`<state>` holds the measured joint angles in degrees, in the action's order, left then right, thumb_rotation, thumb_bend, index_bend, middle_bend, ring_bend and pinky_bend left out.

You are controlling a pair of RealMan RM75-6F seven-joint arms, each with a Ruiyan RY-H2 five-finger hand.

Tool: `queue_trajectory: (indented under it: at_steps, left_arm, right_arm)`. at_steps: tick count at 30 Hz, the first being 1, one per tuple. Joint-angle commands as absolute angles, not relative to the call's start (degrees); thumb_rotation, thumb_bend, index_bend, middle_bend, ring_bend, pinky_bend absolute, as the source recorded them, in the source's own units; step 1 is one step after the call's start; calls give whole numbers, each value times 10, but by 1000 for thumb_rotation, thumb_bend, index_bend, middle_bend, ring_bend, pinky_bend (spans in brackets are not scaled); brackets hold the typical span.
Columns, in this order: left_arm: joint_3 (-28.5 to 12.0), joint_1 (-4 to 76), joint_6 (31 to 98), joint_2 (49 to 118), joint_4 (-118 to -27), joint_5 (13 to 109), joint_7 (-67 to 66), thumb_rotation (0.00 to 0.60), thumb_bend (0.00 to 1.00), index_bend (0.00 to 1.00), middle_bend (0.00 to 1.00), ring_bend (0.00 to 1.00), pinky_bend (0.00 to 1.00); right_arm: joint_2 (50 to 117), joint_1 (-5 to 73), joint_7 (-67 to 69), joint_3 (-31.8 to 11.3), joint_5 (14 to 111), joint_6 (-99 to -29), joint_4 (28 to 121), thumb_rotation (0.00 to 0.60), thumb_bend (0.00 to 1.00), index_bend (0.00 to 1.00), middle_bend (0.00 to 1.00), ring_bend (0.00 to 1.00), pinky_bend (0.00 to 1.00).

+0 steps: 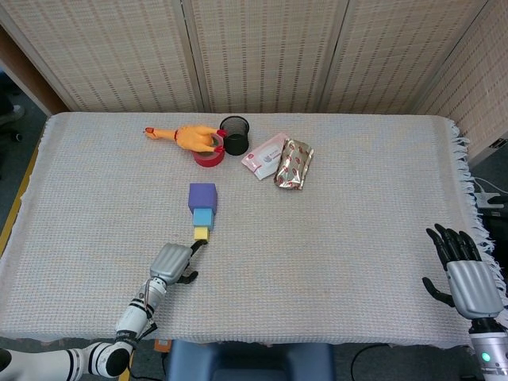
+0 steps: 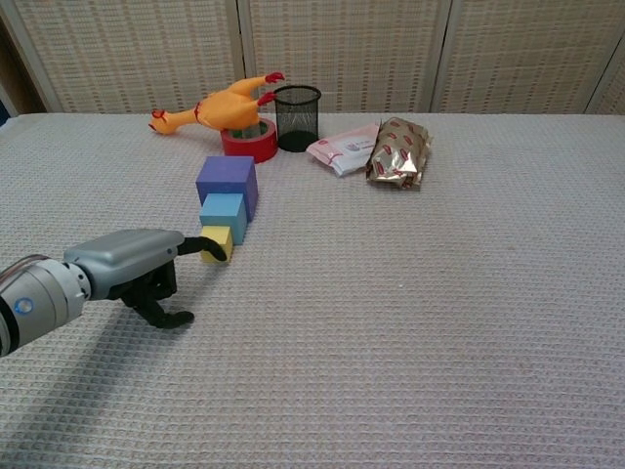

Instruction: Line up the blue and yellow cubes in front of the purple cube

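The purple cube [image 1: 202, 196] [image 2: 227, 183] stands mid-left on the cloth, with the blue cube [image 1: 203, 217] [image 2: 224, 216] touching its near side and the small yellow cube [image 1: 202, 233] [image 2: 217, 240] just in front of the blue one. My left hand [image 1: 172, 261] [image 2: 132, 263] lies low on the cloth near the yellow cube, one fingertip [image 2: 217, 249] extended against the cube's near face, the other fingers curled under. It holds nothing. My right hand [image 1: 464, 274] hangs at the table's right front corner, fingers spread and empty; the chest view does not show it.
At the back lie a rubber chicken [image 1: 186, 136] [image 2: 217, 106] on a red tape roll [image 1: 209, 156] [image 2: 248, 143], a black mesh cup [image 1: 234, 134] [image 2: 297, 116], a white packet [image 1: 264, 156] [image 2: 344, 149] and a foil snack bag [image 1: 294, 164] [image 2: 398, 152].
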<state>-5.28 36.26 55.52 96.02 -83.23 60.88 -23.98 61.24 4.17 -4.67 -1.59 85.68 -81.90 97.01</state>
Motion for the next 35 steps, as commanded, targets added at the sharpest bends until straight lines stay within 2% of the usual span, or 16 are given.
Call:
queue_trajectory:
  at_steps: [1,8,14,17,19,20,21,22,23,24,25,26,27,29,32,35]
  left_arm:
    - [-53,363,556,961,-833,609,-240,600,349,150,1000,1000,1000]
    - [-47,359,566,955,-847,621,-239,600,348,159,1000,1000,1000]
    - [-34,340,600,929,-895,649,-236,600,347,162,1000,1000,1000]
    - [-21,312,648,891,-933,680,-222,600,347,170,1000,1000,1000]
    - [-5,277,704,854,-956,719,-198,600,348,172,998,976,1000]
    - [6,260,728,834,-965,738,-180,600,348,170,968,927,992]
    - [24,237,756,803,-975,763,-154,600,349,165,863,794,932]
    - [39,220,776,778,-981,777,-142,600,349,152,664,575,795]
    - [54,202,797,754,-985,791,-135,600,348,138,492,416,659]
    - [69,175,836,729,-984,811,-126,600,349,127,379,304,544]
    - [76,153,873,719,-977,826,-117,600,350,107,230,155,375]
    - [81,130,909,714,-965,839,-106,600,350,93,150,68,264]
    - [85,100,956,713,-945,854,-84,600,350,85,108,27,200]
    - [82,66,1004,714,-922,856,-65,600,349,62,47,0,138]
    - [79,43,1044,699,-918,880,-68,600,349,22,2,0,118]
    - [77,33,1044,688,-929,885,-69,600,349,19,0,0,117]
  right_arm:
    - [612,42,-47,-16,857,-819,970,600,39,0,0,0,0]
    - [613,40,-44,-17,860,-824,969,600,39,0,0,0,0]
    - [613,41,-43,-13,865,-823,969,600,38,0,0,0,0]
    - [613,41,-44,-11,868,-820,970,600,38,0,0,0,0]
    - [611,41,-43,-10,869,-819,971,600,38,0,0,0,0]
    - [611,41,-43,-9,869,-819,972,600,38,0,0,0,0]
    - [611,40,-45,-9,870,-820,972,600,38,0,0,0,0]
    - [611,40,-46,-8,870,-820,973,600,38,0,0,0,0]
    - [612,39,-48,-8,869,-821,975,600,38,0,0,0,0]
    - [612,39,-52,-8,869,-821,976,600,38,0,0,0,0]
    - [613,38,-55,-8,868,-820,978,600,38,0,0,0,0]
    - [614,38,-59,-7,866,-820,980,600,38,0,0,0,0]
    - [615,38,-64,-7,864,-819,982,600,38,0,0,0,0]
    - [619,38,-74,-9,856,-816,985,600,38,0,0,0,0]
    - [626,42,-91,-9,848,-805,986,600,39,0,0,0,0]
    - [631,47,-103,-7,846,-795,987,600,39,0,0,0,0]
